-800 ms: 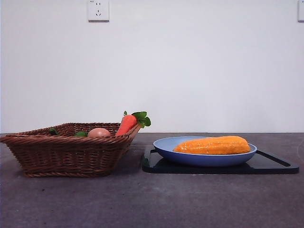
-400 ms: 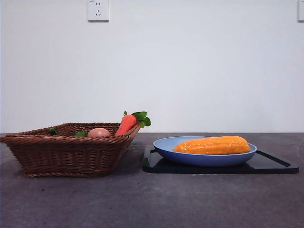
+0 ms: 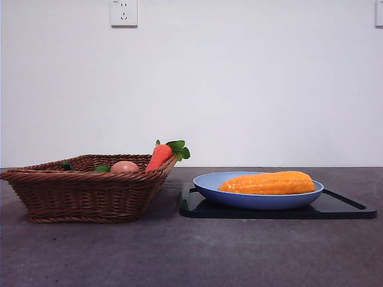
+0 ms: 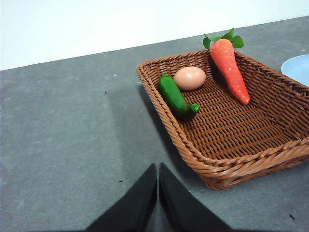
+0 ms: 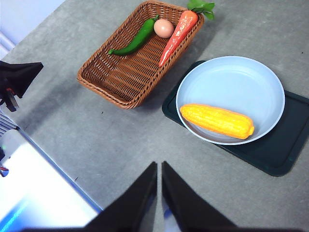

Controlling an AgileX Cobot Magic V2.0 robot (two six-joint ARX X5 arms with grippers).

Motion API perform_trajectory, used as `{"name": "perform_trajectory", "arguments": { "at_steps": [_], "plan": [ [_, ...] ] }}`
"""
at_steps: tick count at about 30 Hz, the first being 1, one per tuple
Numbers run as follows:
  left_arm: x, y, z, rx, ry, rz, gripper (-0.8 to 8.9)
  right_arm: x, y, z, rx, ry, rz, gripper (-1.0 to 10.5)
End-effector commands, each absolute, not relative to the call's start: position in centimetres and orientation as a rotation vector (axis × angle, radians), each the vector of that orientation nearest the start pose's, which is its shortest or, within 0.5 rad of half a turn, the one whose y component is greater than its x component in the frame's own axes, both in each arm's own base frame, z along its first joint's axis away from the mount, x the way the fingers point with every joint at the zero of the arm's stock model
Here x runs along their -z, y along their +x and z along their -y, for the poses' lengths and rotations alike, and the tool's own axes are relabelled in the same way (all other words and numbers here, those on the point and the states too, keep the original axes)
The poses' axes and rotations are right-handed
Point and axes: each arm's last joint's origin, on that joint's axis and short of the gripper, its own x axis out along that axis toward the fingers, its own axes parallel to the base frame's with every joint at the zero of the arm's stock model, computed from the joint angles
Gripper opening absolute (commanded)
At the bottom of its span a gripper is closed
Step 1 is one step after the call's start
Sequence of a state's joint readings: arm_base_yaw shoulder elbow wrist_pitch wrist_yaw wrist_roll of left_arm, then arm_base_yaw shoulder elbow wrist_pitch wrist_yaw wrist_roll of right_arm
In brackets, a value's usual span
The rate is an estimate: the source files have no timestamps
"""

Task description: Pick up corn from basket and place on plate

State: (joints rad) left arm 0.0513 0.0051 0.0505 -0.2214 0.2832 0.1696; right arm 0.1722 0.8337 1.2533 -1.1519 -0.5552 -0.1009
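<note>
The orange-yellow corn [image 3: 268,183] [image 5: 217,121] lies lengthwise in the light blue plate [image 3: 209,185] [image 5: 241,82]. Left of the plate stands the brown wicker basket [image 3: 78,194] [image 4: 241,145] [image 5: 120,82]. Neither gripper shows in the front view. My left gripper [image 4: 158,169] is shut and empty, held over the table beside the basket's near corner. My right gripper [image 5: 159,166] is shut and empty, high above the table, well clear of plate and basket.
In the basket lie a carrot [image 3: 159,156] [image 4: 231,67], a pinkish egg [image 3: 124,167] [image 4: 189,78] and a green pepper [image 4: 176,96] [image 5: 135,41]. A black tray [image 3: 347,209] [image 5: 285,150] sits under the plate. The left arm [image 5: 17,79] shows at the table's edge.
</note>
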Motion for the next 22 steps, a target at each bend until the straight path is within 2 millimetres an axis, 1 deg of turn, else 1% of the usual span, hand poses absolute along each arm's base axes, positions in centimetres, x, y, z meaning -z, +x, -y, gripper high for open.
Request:
{"name": "perform_trajectory", "arguments": {
  "at_steps": [1, 3, 5, 7, 10, 12, 16, 18, 19, 21, 22],
  "plan": [
    [-15.0, 9.3, 0.3, 0.243, 0.129, -0.196, 0.08, -39.7, 10.7, -3.5, -0.738, 0.042, -0.679, 0.0],
    [-15.0, 9.3, 0.3, 0.243, 0.129, -0.196, 0.08, -39.7, 10.7, -3.5, -0.738, 0.039, -0.677, 0.0],
    [-15.0, 9.3, 0.3, 0.243, 0.129, -0.196, 0.08, -39.9, 10.8, -3.4, -0.732, 0.023, -0.643, 0.0],
    [-15.0, 9.3, 0.3, 0.243, 0.129, -0.196, 0.08, -40.3, 10.5, -3.2, -0.719, 0.017, -0.586, 0.0],
    [-15.0, 9.3, 0.3, 0.243, 0.129, -0.196, 0.08, -40.8, 9.4, -2.5, -0.665, 0.015, -0.527, 0.0],
    [-15.0, 9.3, 0.3, 0.243, 0.129, -0.196, 0.08, -41.1, 8.6, -2.1, -0.639, -0.027, -0.467, 0.0],
    [-15.0, 9.3, 0.3, 0.243, 0.129, -0.196, 0.08, -41.9, 6.8, -1.5, -0.574, -0.098, -0.258, 0.0],
    [-15.0, 9.3, 0.3, 0.243, 0.129, -0.196, 0.08, -41.6, 6.3, -1.3, -0.544, -0.122, -0.167, 0.0],
    [-15.0, 9.3, 0.3, 0.243, 0.129, -0.196, 0.08, -41.2, 6.1, -1.3, -0.527, -0.133, -0.124, 0.0],
    [-15.0, 9.3, 0.3, 0.243, 0.129, -0.196, 0.08, -39.8, 6.0, -1.1, -0.501, -0.151, -0.063, 0.0],
    [-15.0, 9.3, 0.3, 0.243, 0.129, -0.196, 0.08, -38.7, 6.1, -1.1, -0.49, -0.162, -0.031, 0.0]
  ]
}}
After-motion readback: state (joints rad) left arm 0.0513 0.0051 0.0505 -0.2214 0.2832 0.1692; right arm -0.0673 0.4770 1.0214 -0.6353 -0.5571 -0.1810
